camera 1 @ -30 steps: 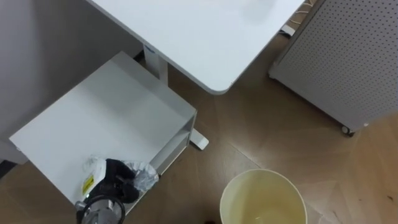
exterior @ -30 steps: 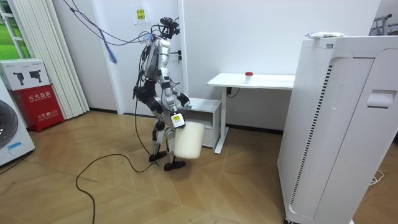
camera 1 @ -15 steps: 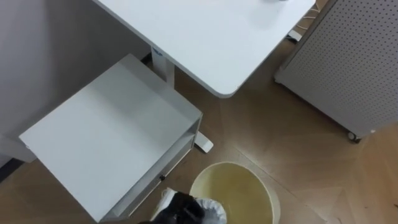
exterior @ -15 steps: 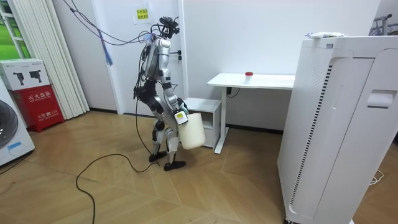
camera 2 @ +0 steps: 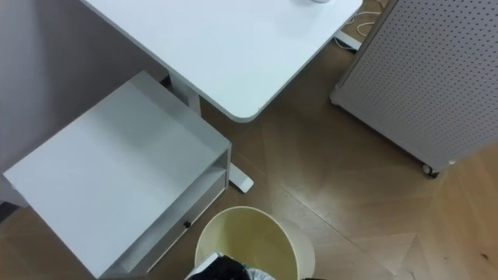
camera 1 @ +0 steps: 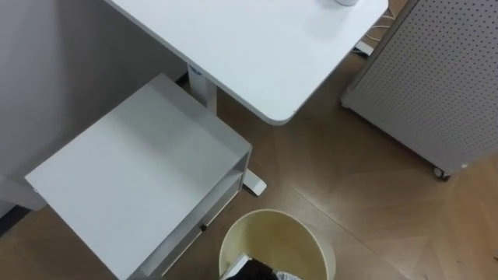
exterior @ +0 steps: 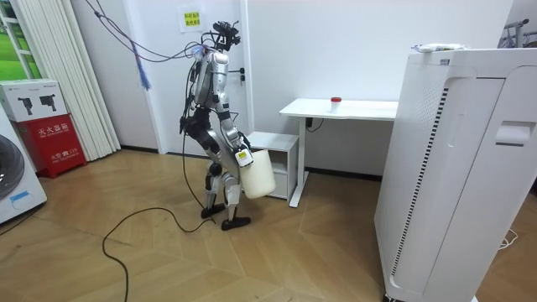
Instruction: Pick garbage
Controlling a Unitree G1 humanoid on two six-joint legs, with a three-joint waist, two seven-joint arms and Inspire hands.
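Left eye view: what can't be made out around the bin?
Left hand: cut off by the bottom edge.
Garbage: mostly below that edge, partly behind the hand.
Bin: what holds it up; too small in the room view.
Object on the desk: cut off by the top edge.

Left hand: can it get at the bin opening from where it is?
Probably yes. The left hand, with the crumpled wrapper in its fingers, hangs right at the open mouth of the bin. Nothing lies between hand and opening.
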